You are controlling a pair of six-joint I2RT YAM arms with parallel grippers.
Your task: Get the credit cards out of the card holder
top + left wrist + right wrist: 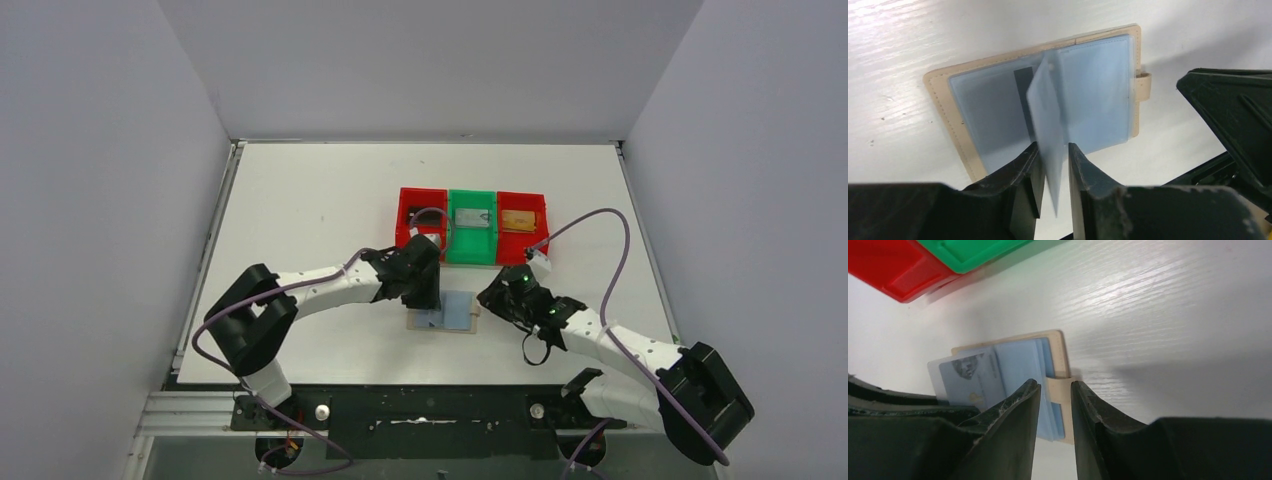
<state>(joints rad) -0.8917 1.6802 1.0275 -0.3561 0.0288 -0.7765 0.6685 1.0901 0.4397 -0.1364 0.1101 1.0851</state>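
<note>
The card holder [445, 313] lies open on the counter [300, 210], just in front of the trays [472, 228], with open counter stretching to its left. The left end effector [1053, 162] stands slightly apart, astride an upright clear sleeve [1048, 115]. The right end effector [1055, 386] is just beside the closure tab [1060, 410] at the holder's right edge with a narrow gap. One credit card [970, 380] shows inside a flat pocket.
</note>
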